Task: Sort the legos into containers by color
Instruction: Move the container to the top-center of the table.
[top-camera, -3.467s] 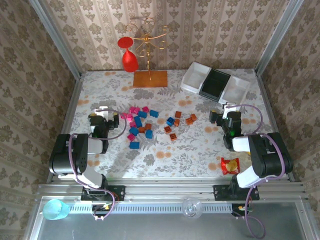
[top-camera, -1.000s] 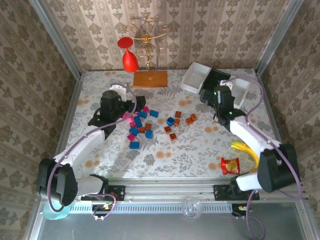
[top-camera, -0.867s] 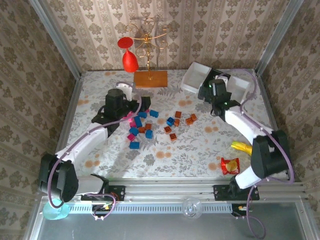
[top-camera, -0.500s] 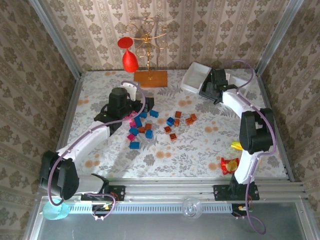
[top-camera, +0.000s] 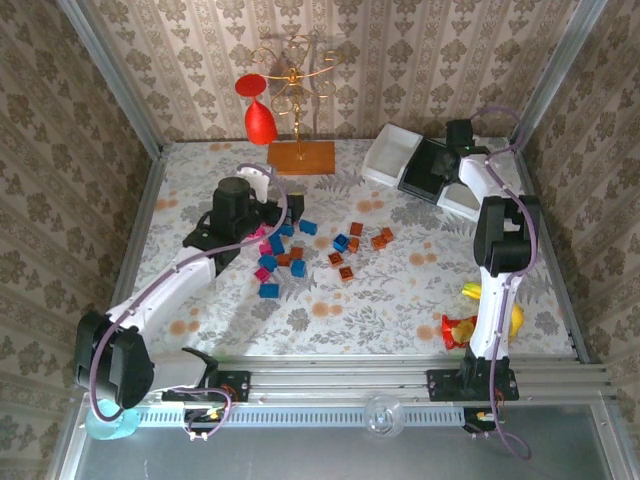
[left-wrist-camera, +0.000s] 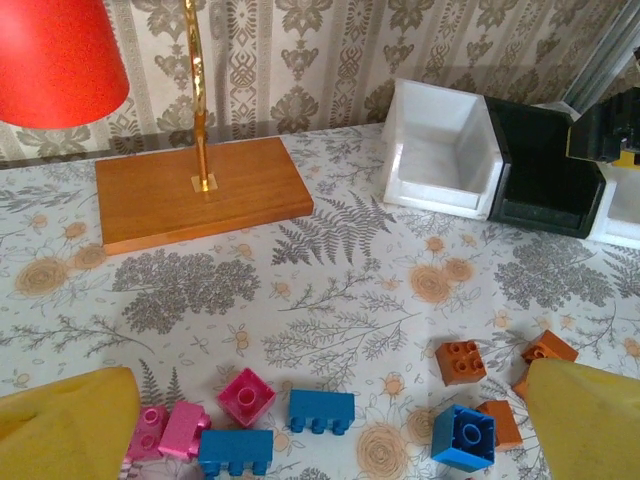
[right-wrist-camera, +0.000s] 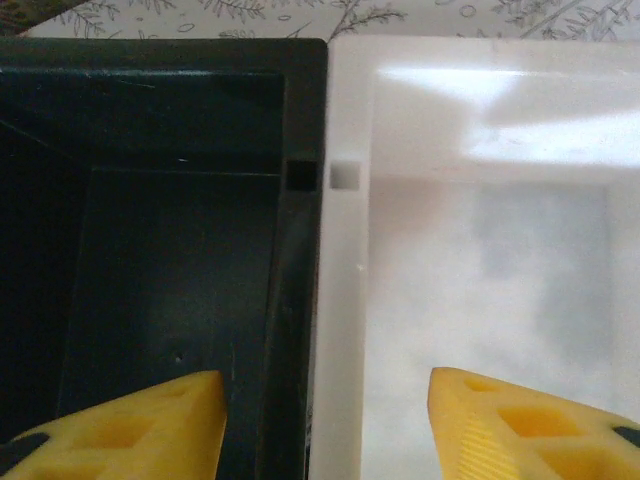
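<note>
Count of items on the surface.
Three trays: two white trays (top-camera: 392, 155), one black tray (top-camera: 428, 167). About eight orange bricks (top-camera: 345, 272), about seven blue bricks (top-camera: 268, 290), fewer pink bricks (top-camera: 262, 273), some covered. One gold stand (top-camera: 300, 156), one snack packet (top-camera: 457, 330).

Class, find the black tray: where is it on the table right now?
In the top view, the black tray sits at the far right of the table, side by side between the two white trays.
</note>
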